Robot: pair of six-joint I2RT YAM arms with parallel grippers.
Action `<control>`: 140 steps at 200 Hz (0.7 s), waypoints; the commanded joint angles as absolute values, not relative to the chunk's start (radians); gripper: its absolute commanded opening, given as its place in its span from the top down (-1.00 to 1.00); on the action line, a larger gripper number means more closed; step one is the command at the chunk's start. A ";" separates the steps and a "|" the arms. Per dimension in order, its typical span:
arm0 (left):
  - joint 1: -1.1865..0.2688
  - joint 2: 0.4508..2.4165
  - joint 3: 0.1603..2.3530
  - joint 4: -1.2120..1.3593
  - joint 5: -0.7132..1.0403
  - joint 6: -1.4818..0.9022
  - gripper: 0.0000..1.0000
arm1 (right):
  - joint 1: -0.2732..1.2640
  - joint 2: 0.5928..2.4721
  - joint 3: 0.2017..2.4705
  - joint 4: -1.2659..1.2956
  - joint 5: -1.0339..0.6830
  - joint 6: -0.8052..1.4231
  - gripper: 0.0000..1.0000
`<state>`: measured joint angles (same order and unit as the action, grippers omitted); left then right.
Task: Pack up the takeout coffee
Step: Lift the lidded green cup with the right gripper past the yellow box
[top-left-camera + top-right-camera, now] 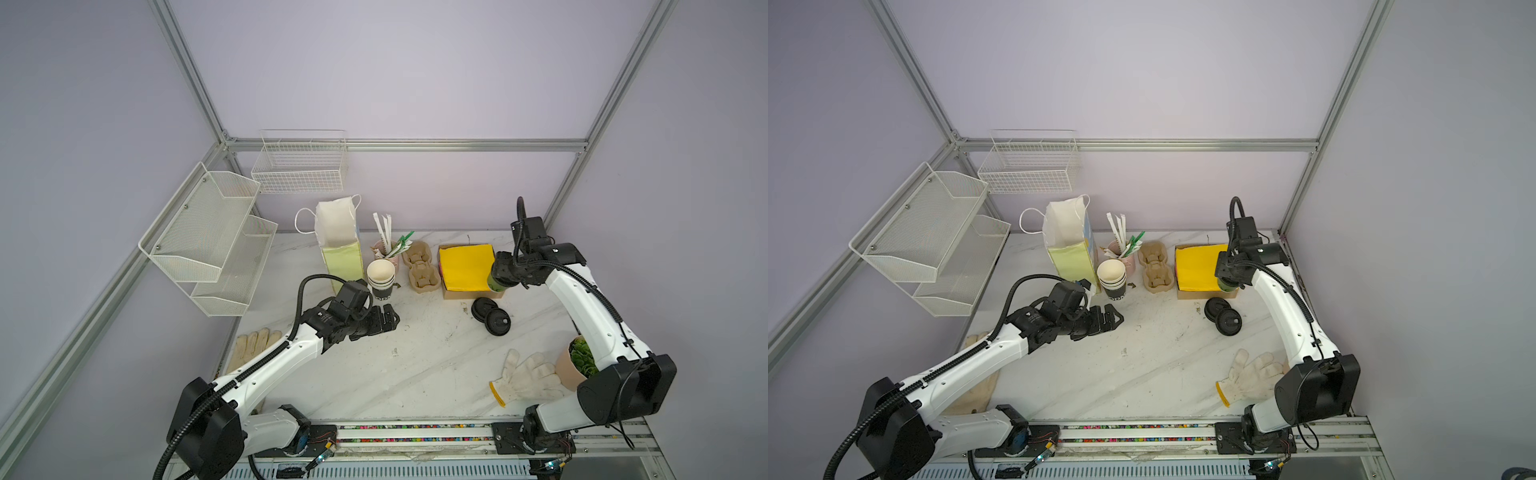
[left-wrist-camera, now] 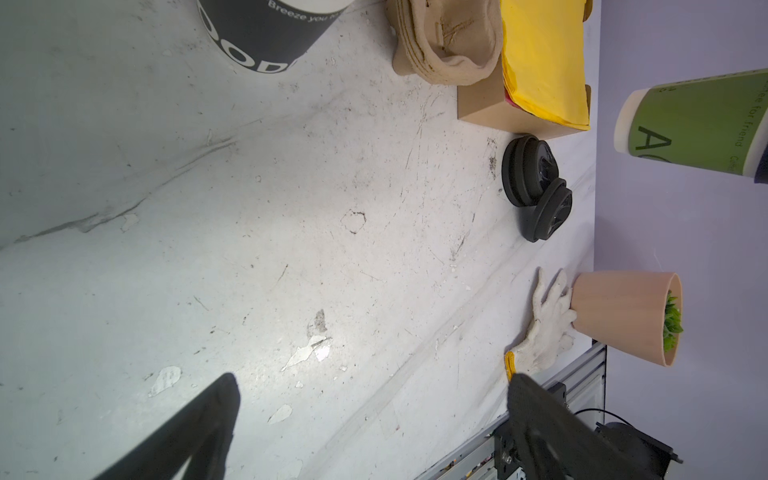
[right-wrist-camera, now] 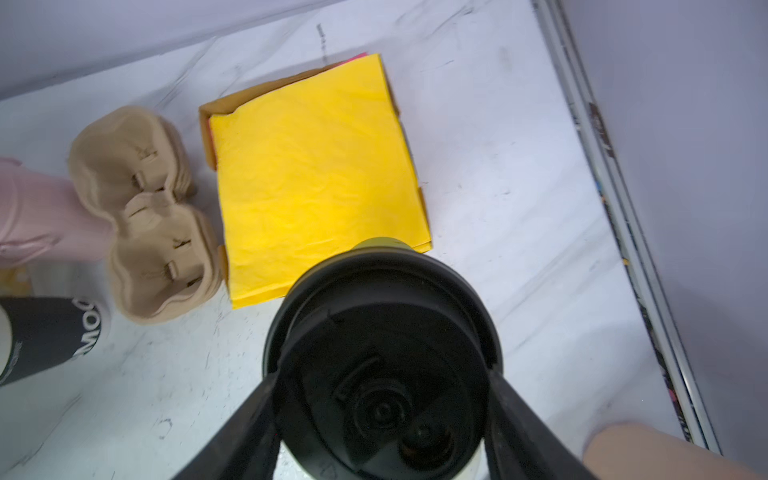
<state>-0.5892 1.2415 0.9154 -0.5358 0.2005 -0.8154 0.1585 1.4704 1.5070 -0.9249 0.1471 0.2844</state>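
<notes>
The right gripper (image 3: 382,374) is clamped on the takeout coffee (image 2: 698,124), with a finger set against each side of its top, which is capped by a black lid (image 3: 382,332). The cup is held upright and off the table (image 1: 415,374), by the near right corner of the box of yellow paper (image 1: 465,266). A gap beneath its pale base is seen in the left wrist view. In both top views only a green sliver shows below the gripper, so its height over the box cannot be judged. The left gripper (image 1: 390,319) is spread wide, holding nothing, well above the table just beside the stacked cups (image 1: 380,276). The paper bag (image 1: 338,245) stands open behind them. Two spare lids (image 1: 490,316) lie near the box.
</notes>
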 commanded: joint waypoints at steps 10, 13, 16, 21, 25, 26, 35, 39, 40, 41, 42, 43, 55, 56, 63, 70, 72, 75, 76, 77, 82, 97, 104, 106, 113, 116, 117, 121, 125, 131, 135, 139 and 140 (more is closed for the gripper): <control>-0.586 1.265 1.031 -0.494 0.268 -0.797 -1.00 | 0.068 1.456 1.482 -0.927 0.192 0.321 -0.36; -0.584 1.268 1.033 -0.492 0.271 -0.798 -1.00 | 0.056 1.456 1.480 -0.924 0.194 0.324 -0.36; -0.584 1.270 1.034 -0.491 0.275 -0.799 -1.00 | 0.045 1.455 1.478 -0.919 0.197 0.326 -0.37; -0.584 1.273 1.035 -0.491 0.280 -0.800 -1.00 | 0.029 1.453 1.469 -0.908 0.203 0.327 -0.36; -0.584 1.273 1.035 -0.490 0.283 -0.801 -1.00 | 0.018 1.455 1.464 -0.905 0.202 0.329 -0.37; -0.584 1.274 1.034 -0.490 0.283 -0.801 -1.00 | 0.016 1.457 1.463 -0.905 0.201 0.328 -0.37; -0.584 1.273 1.034 -0.489 0.287 -0.802 -1.00 | 0.001 1.467 1.465 -0.909 0.189 0.335 -0.37; -0.584 1.272 1.034 -0.488 0.287 -0.801 -1.00 | -0.001 1.469 1.463 -0.907 0.184 0.335 -0.37; -0.584 1.272 1.034 -0.488 0.287 -0.801 -1.00 | -0.002 1.469 1.461 -0.905 0.184 0.335 -0.37; -0.584 1.273 1.034 -0.488 0.287 -0.801 -1.00 | -0.003 1.469 1.460 -0.905 0.185 0.335 -0.37; -0.583 1.272 1.034 -0.488 0.287 -0.801 -1.00 | -0.003 1.470 1.459 -0.903 0.185 0.334 -0.37; -0.583 1.272 1.034 -0.488 0.286 -0.800 -1.00 | -0.003 1.470 1.457 -0.902 0.184 0.334 -0.37; -0.584 1.266 1.030 -0.489 0.283 -0.799 -1.00 | -0.018 1.474 1.441 -0.888 0.174 0.338 -0.37; -0.583 1.266 1.030 -0.488 0.282 -0.798 -1.00 | -0.021 1.474 1.439 -0.887 0.173 0.338 -0.37; -0.584 1.262 1.029 -0.488 0.282 -0.799 -1.00 | -0.032 1.480 1.422 -0.876 0.168 0.339 -0.37; -0.584 1.259 1.028 -0.488 0.281 -0.799 -1.00 | -0.042 1.488 1.411 -0.871 0.169 0.341 -0.37; -0.584 1.258 1.028 -0.489 0.282 -0.799 -1.00 | -0.044 1.490 1.408 -0.870 0.169 0.341 -0.37; -0.584 1.258 1.026 -0.488 0.281 -0.799 -1.00 | -0.048 1.493 1.404 -0.868 0.169 0.342 -0.37; -0.584 1.257 1.026 -0.489 0.282 -0.799 -1.00 | -0.050 1.494 1.402 -0.867 0.169 0.343 -0.37; -0.584 1.257 1.026 -0.489 0.281 -0.798 -1.00 | -0.051 1.496 1.400 -0.865 0.169 0.343 -0.37; -0.584 1.256 1.025 -0.489 0.280 -0.798 -1.00 | -0.056 1.497 1.389 -0.856 0.166 0.343 -0.38; -0.584 1.256 1.020 -0.490 0.279 -0.798 -1.00 | -0.074 1.513 1.362 -0.835 0.139 0.344 -0.38; -0.584 1.258 1.018 -0.490 0.282 -0.798 -1.00 | -0.080 1.518 1.351 -0.825 0.127 0.343 -0.38; -0.584 1.258 1.018 -0.489 0.283 -0.798 -1.00 | -0.081 1.521 1.347 -0.822 0.126 0.343 -0.38; -0.584 1.261 1.018 -0.490 0.287 -0.798 -1.00 | -0.085 1.528 1.340 -0.818 0.128 0.343 -0.39; -0.584 1.263 1.018 -0.489 0.288 -0.798 -1.00 | -0.087 1.533 1.338 -0.814 0.130 0.342 -0.38; -0.584 1.263 1.017 -0.489 0.287 -0.798 -1.00 | -0.088 1.533 1.336 -0.814 0.129 0.342 -0.38; -0.583 1.265 1.016 -0.489 0.290 -0.798 -1.00 | -0.090 1.538 1.332 -0.810 0.128 0.341 -0.39; -0.584 1.267 1.018 -0.489 0.290 -0.798 -1.00 | -0.093 1.544 1.330 -0.809 0.128 0.341 -0.38; -0.584 1.270 1.019 -0.489 0.293 -0.798 -1.00 | -0.097 1.553 1.328 -0.809 0.123 0.341 -0.38; -0.584 1.272 1.018 -0.490 0.294 -0.798 -1.00 | -0.098 1.556 1.327 -0.807 0.119 0.341 -0.38; -0.584 1.275 1.019 -0.489 0.295 -0.798 -1.00 | -0.099 1.559 1.327 -0.806 0.117 0.341 -0.39; -0.584 1.276 1.019 -0.489 0.295 -0.798 -1.00 | -0.098 1.560 1.327 -0.806 0.115 0.340 -0.39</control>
